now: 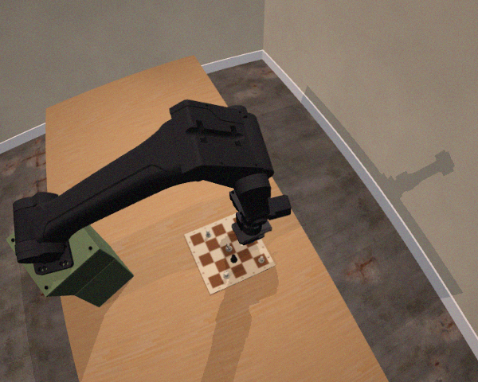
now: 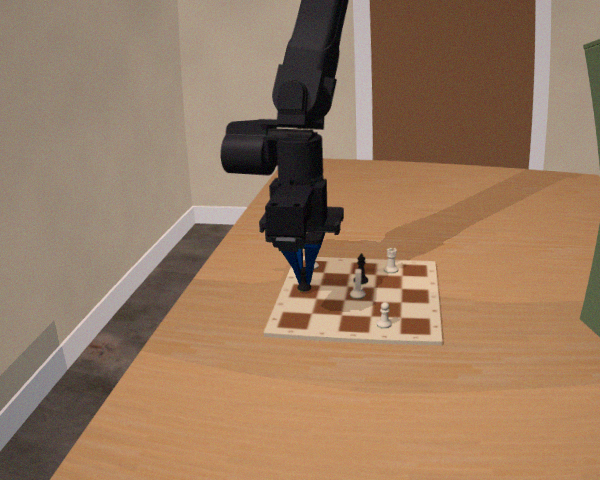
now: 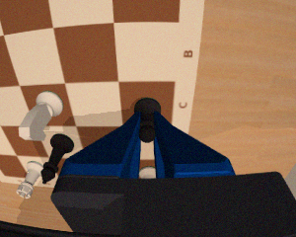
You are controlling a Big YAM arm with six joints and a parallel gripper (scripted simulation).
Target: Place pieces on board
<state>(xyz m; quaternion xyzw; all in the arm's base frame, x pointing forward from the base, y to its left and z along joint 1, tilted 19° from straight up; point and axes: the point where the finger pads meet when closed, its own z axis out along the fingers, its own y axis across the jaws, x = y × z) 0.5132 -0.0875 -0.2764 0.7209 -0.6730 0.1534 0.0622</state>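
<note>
Wood table, beige walls, white skirting, mottled dark floor — brown door behind. Small chessboard near the table's edge. My gripper is nearly closed, blue fingers pinching the black pawn — its base down on the edge square by letter C.

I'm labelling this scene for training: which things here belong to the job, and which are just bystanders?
Job: black pawn gripped in the tool at row C; corner white pawn; white rook; board.

Bystanders: front white pawn; tall white piece; tall black piece; green pedestal.
</note>
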